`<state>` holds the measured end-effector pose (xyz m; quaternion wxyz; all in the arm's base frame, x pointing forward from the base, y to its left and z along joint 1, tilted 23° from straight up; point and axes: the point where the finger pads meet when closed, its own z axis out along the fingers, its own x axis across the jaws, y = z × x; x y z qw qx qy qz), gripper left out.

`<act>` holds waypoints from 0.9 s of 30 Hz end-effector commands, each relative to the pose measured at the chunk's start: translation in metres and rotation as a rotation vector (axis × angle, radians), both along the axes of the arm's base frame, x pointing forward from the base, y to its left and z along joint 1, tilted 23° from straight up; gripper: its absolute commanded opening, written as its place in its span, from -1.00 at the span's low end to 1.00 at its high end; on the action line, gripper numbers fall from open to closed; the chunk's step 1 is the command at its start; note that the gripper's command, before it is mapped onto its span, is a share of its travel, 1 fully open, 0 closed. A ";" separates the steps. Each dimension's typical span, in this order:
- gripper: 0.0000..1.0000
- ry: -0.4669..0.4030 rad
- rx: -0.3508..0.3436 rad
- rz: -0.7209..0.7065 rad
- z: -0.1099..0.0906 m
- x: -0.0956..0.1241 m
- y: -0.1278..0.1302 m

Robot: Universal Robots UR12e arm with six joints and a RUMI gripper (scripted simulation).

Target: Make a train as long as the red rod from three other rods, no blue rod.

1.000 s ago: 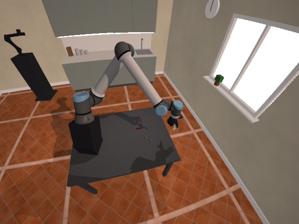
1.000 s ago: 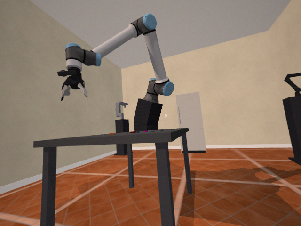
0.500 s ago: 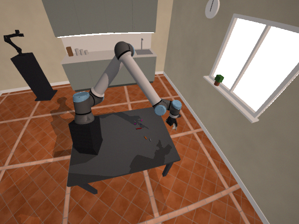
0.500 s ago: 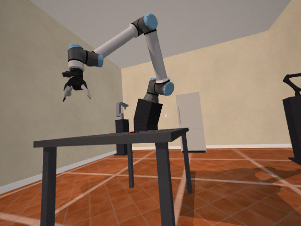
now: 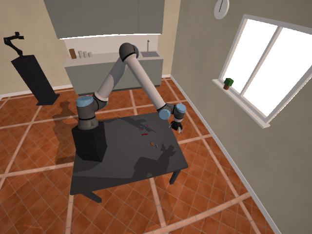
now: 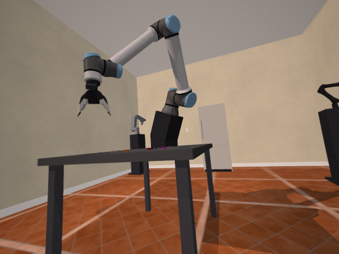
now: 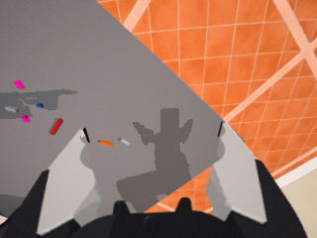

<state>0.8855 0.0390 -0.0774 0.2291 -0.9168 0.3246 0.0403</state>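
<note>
the dark grey table (image 5: 121, 161) (image 6: 123, 158) (image 7: 114, 55) stands on an orange tiled floor (image 5: 113, 208) (image 6: 260, 232) (image 7: 188, 30) with pale bands. a window (image 5: 262, 60) is set in the side wall; grey-green cabinets (image 5: 118, 78) line another. the gripper (image 5: 175, 127) (image 6: 94, 113) (image 7: 154, 125) is positioned above the table, jaws fully open, holding nothing. the red rod (image 5: 144, 134) (image 6: 149, 148) (image 7: 56, 126) lies flat on the tabletop, between the orange rod (image 5: 151, 144) (image 6: 125, 150) (image 7: 106, 143) and the blue rod (image 5: 146, 129) (image 6: 155, 148) (image 7: 40, 105).

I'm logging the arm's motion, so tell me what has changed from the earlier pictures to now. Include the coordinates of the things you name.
The gripper (image 5: 175, 129) (image 6: 94, 115) (image 7: 154, 125) has moved inward toward the table (image 5: 121, 151) (image 6: 117, 159) (image 7: 99, 64), sits slightly lower in the exterior view, and has turned about its wrist. Nothing was taken hold of or let go. The gripper is still open; the red rod (image 5: 145, 134) (image 6: 149, 148) (image 7: 56, 126) and orange rod (image 5: 151, 144) (image 6: 125, 150) (image 7: 106, 143) show no visible shift.
</note>
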 end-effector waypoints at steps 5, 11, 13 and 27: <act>1.00 -0.125 -0.028 0.256 -0.004 -0.022 0.036; 1.00 -0.191 -0.043 0.396 -0.007 -0.036 0.055; 1.00 -0.213 -0.048 0.444 -0.008 -0.041 0.062; 1.00 -0.379 -0.084 0.800 -0.016 -0.079 0.106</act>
